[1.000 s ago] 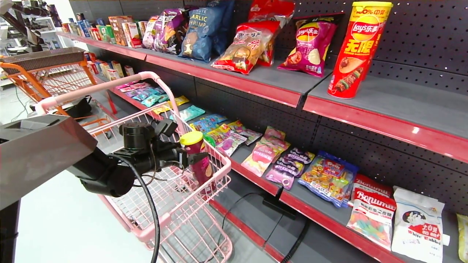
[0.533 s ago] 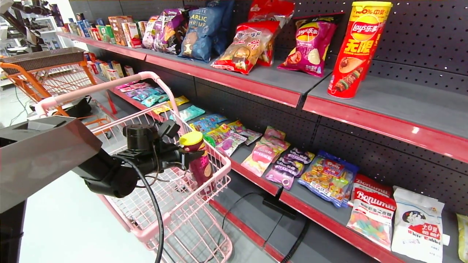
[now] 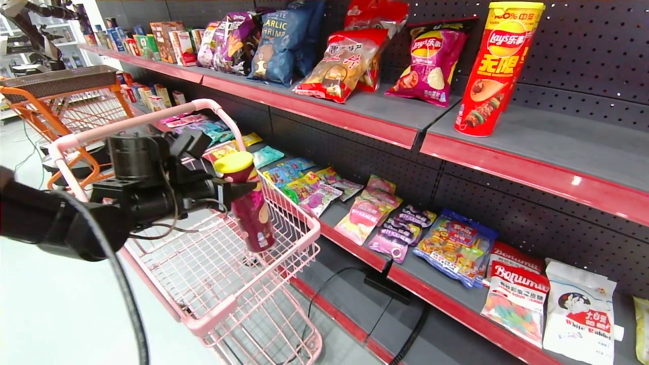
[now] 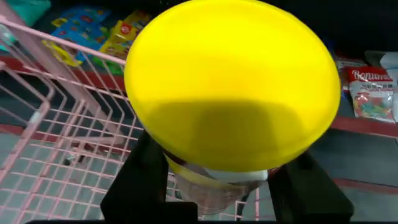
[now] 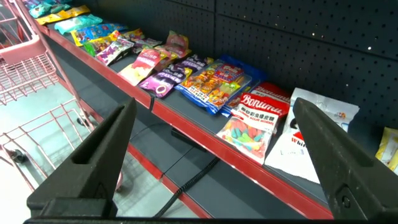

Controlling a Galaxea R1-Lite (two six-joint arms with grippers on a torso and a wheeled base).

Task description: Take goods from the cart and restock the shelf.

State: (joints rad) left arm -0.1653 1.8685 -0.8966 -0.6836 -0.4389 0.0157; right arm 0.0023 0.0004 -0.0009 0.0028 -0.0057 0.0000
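— Where is the maroon cylindrical crisp can with the yellow lid [image 3: 251, 213]?
— Over the basket of the pink wire cart [image 3: 304, 215], held by the left gripper [image 3: 234, 190]. Its jaws clamp the can just under the lid.
— Which way does it point?
— Its long axis is near upright, lid on top, with the base tilted slightly toward the shelving.
— And the right gripper [image 5: 211, 168]?
— Its jaws are spread wide with nothing between them, near the lower red-edged grey shelf [image 5: 205, 135], where bright candy bags [image 5: 214, 84] lie flat.
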